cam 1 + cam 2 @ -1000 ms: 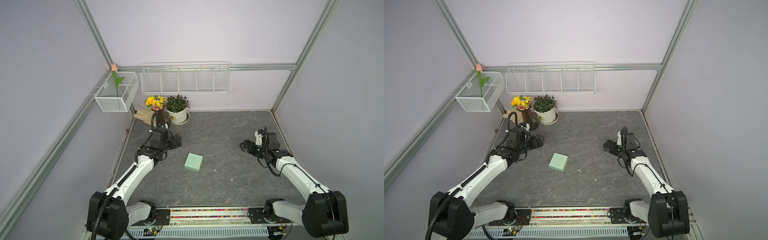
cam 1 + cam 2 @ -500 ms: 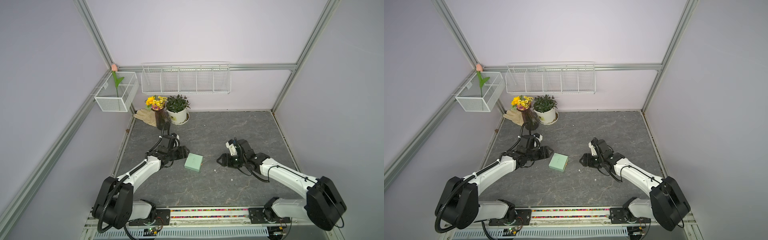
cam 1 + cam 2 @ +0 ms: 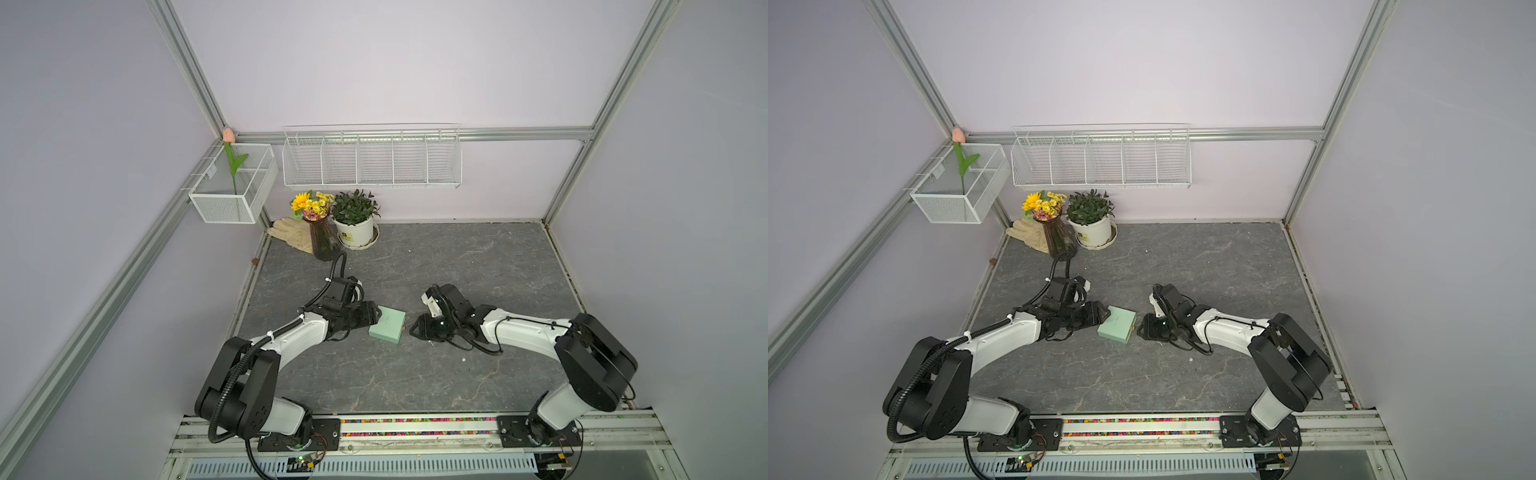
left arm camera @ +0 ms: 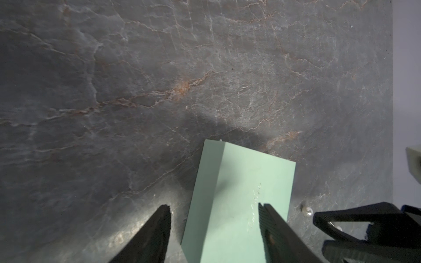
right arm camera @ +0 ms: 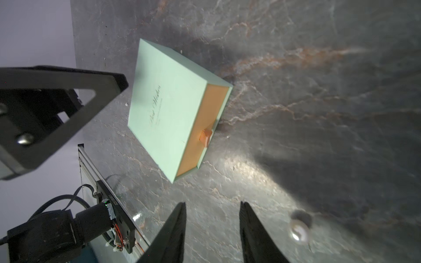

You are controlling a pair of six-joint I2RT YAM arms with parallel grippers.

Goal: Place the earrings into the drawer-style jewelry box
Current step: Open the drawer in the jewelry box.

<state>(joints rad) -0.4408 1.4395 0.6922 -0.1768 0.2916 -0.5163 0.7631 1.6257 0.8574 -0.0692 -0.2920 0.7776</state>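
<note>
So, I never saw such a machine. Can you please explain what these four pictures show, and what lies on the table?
A left arm and a right arm stand at the near edge of the table. Two pictures look from above; two from wrist cameras. A green box, its drawer shut, lies in the middle; a pearl earring lies near the right tool. The left tool is open at the box, the right tool open facing the drawer front. Nothing is held.

High twin overviews plus close wrist views, box (image 3: 387, 330) in all.
</note>
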